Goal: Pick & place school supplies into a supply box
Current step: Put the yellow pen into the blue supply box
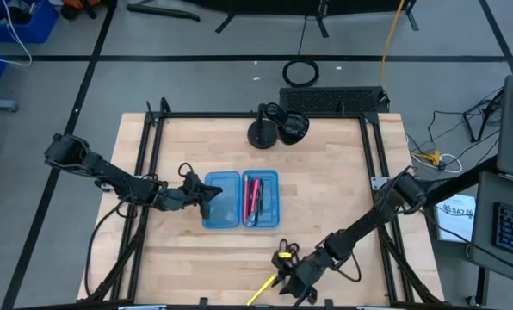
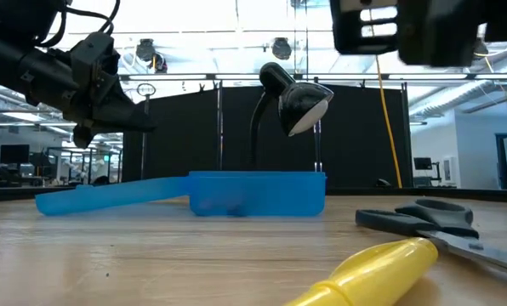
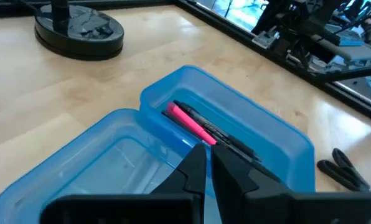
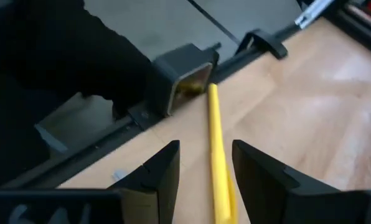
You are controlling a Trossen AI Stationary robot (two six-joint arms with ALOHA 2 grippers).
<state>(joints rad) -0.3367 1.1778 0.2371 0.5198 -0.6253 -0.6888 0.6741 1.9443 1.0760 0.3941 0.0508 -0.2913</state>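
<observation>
Right gripper (image 4: 204,171): open, straddling the yellow pencil (image 4: 218,155) for a grasp.
Left gripper (image 3: 208,163): closed, empty, above the supply box (image 1: 241,199).

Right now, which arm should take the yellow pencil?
Right. The right gripper is open and straddles the yellow pencil at the table's near edge; the left gripper sits by the supply box, farther away.

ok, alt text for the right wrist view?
The right gripper, fingers open, straddles a yellow pencil lying on the wooden table. The pencil points toward the table's dark metal edge rail, with grey floor beyond.
</observation>
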